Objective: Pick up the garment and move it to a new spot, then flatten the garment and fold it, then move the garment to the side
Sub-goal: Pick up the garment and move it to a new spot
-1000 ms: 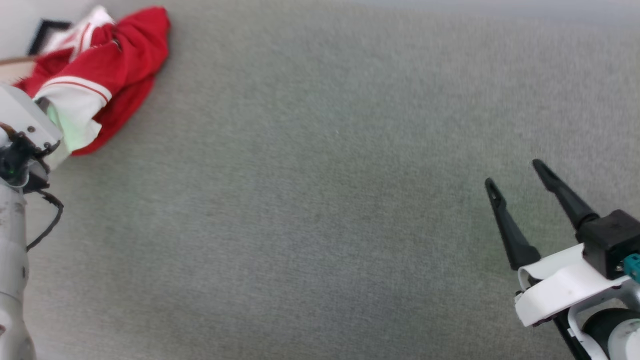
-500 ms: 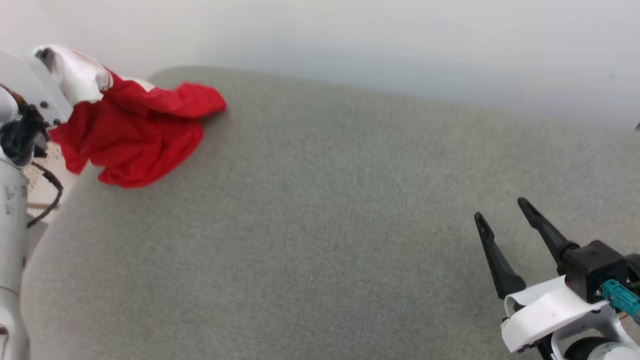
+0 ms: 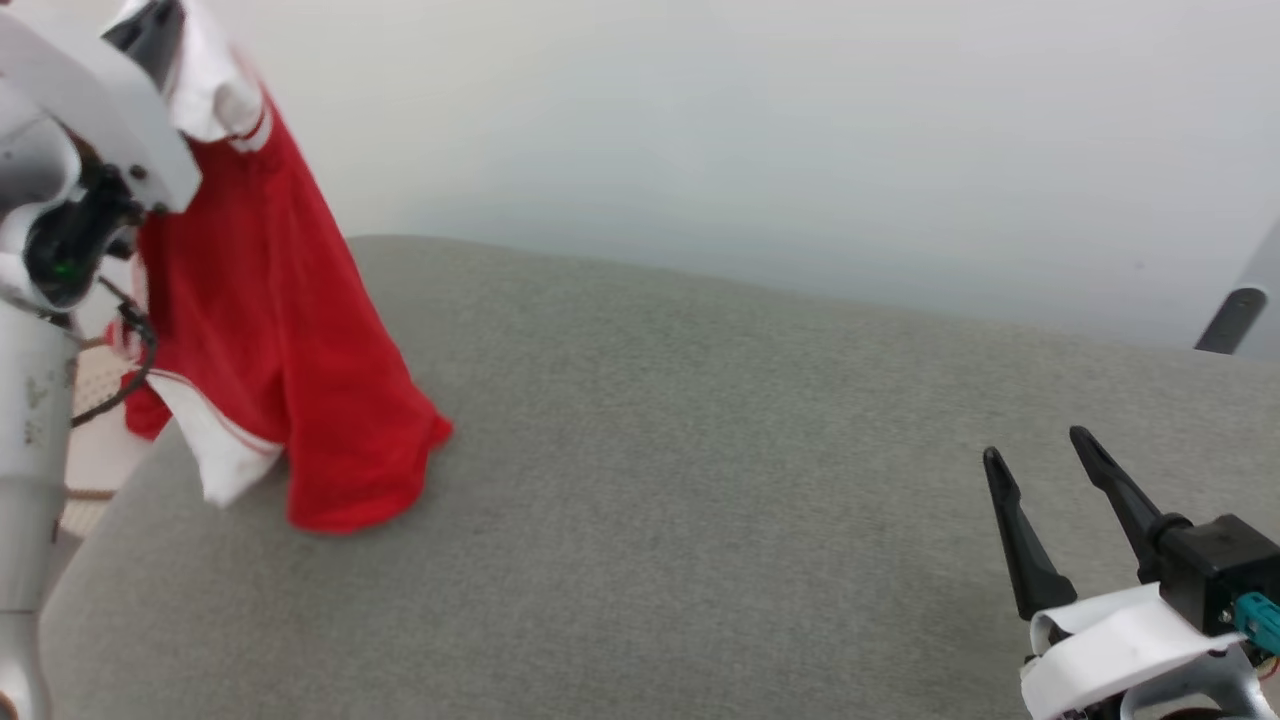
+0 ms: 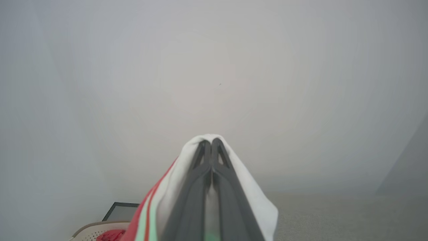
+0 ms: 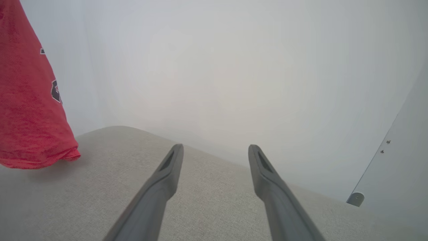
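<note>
The garment (image 3: 280, 350), a red jersey with white sleeves and striped trim, hangs from my left gripper (image 3: 150, 25) at the upper left of the head view. Its lower hem trails on the grey surface (image 3: 700, 480). In the left wrist view my left gripper (image 4: 211, 142) is shut on a white sleeve of the garment (image 4: 257, 204). My right gripper (image 3: 1040, 450) stands open low at the right, nothing between its fingers. The right wrist view has the garment (image 5: 30, 110) hanging at far left, with part of a black print, well away from my right gripper (image 5: 215, 149).
A white perforated basket (image 4: 90, 231) with a bit of red cloth (image 4: 108, 235) in it sits beyond the left edge of the grey surface. A pale wall (image 3: 750, 140) stands behind. A grey post (image 3: 1235, 315) is at the far right.
The head camera has tilted up, bringing the wall into view. My left gripper has lifted the garment from a bundle on the surface to a long hanging drape. The right gripper stays open.
</note>
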Robot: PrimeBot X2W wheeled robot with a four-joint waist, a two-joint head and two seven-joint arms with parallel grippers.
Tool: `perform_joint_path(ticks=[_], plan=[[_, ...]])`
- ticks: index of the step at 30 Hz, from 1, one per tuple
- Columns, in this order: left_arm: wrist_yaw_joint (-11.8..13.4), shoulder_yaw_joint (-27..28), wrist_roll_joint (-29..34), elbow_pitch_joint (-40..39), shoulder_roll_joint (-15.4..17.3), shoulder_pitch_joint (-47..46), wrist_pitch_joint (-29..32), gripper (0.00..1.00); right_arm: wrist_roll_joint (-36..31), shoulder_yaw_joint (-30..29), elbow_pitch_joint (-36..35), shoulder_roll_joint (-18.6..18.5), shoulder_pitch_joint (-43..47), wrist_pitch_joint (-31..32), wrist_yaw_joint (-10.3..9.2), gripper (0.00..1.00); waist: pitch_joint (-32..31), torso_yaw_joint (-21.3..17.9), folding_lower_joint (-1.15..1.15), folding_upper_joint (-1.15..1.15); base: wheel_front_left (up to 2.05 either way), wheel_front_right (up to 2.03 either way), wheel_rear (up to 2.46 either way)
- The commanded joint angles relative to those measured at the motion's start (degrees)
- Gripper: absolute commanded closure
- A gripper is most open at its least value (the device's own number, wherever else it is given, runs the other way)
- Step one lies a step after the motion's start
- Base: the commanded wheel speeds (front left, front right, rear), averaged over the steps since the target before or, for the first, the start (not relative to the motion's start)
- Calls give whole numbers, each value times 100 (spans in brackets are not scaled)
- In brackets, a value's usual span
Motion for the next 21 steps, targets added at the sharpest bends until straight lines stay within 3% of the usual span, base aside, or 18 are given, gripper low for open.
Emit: perform_joint_path(ticks=[1,12,21], plan=[[-14,-25,-45,-255,-11,73,52,100,-30,-61,-2,19,117,-43,-2,0,-76,-126,0,0,0,0,0],[358,-129,-218,-2090,-43,413,722,100,-188,-484,-72,154,240,-108,-2,0,-125,-776,0,0,0,0,0],[633,-260,-293,-3134,-95,713,1088,100,-430,-1022,-168,197,350,-78,-2,0,-58,-1485,0,0,0,0,0]])
